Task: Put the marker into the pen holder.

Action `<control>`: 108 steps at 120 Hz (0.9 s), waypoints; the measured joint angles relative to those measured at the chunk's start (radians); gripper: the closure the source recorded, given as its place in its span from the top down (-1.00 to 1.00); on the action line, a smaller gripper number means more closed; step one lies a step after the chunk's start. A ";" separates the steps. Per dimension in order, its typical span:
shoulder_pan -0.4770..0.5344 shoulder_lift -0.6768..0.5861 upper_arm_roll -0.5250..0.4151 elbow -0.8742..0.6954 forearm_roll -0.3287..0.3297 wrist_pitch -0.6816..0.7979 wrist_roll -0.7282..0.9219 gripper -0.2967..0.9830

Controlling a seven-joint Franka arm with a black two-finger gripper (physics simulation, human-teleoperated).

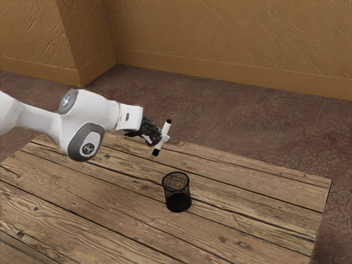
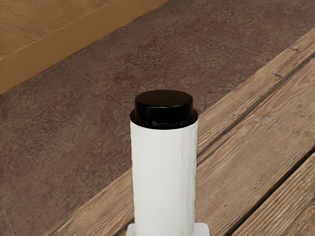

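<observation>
White plastic, by the look of it, closest to the hand: the marker point(image 2: 164, 177) rises with its black end point(image 2: 164, 105) uppermost in the wrist view. Pale pads point(image 2: 202, 229) press it from two sides, so the jaws of the gripper point(image 1: 163, 137) are clamped on its barrel. The exterior view has it raised clear of the tabletop and slanted, its upper end leaning to that view's right, its lower end free below the grip.

Next out stands the pen holder point(image 1: 179, 201), black mesh, upright, mouth open, well apart from the marker. The wooden table point(image 1: 264, 203) carries it; past the planks lie the mottled floor point(image 1: 231, 121) and then the tan wall point(image 1: 220, 38).

I judge the task about half done: grasp and lift are achieved, the placing is not. What is left is to carry the marker over the mouth, bring it nearer vertical, lower its free end inside the rim and let go. With that slant, it could catch the rim and tip the holder.
</observation>
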 joint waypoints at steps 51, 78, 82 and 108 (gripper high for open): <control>0.189 0.046 -0.221 -0.212 0.121 0.247 0.088 -0.69; 0.174 0.105 -0.216 -0.248 0.137 0.270 0.107 -0.69; 0.164 0.120 -0.214 -0.248 0.137 0.272 0.109 -0.69; 0.091 0.158 -0.111 -0.245 0.138 0.277 0.108 -0.69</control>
